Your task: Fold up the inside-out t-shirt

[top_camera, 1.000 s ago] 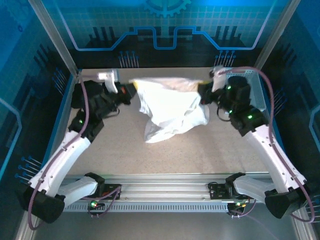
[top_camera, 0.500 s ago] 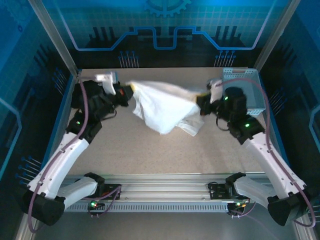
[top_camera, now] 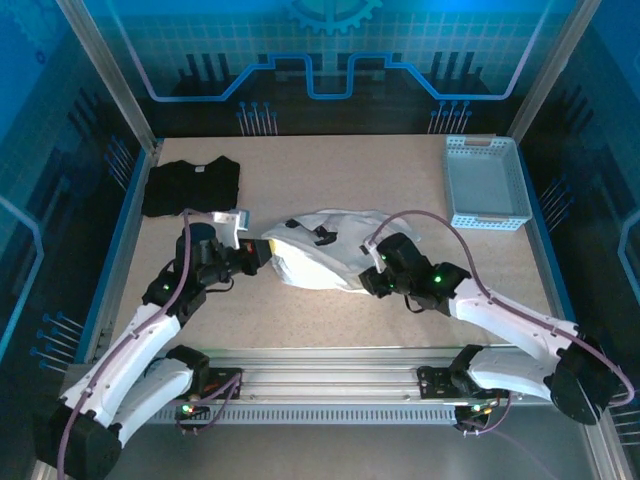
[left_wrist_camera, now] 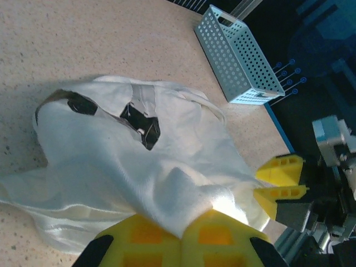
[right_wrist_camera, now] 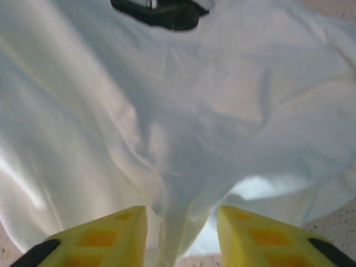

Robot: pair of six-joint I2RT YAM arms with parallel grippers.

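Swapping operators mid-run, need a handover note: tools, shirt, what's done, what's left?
Left tool: shut on an edge of the white t-shirt.
Right tool: open, straddling a ridge of the shirt.
Shirt: crumpled heap mid-table between the two tools. Black t-shirt folded far left, basket far right.
Done: no fold visible yet.
Left: spread it flat, then fold.

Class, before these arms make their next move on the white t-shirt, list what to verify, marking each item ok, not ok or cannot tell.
1. Left claw shut on the white t-shirt: ok.
2. Right claw gripping it: not ok, fingers apart around a fold.
3. T-shirt lying flat: not ok, bunched.
4. Black folded t-shirt apart from it: ok.
5. Basket apart from it: ok.
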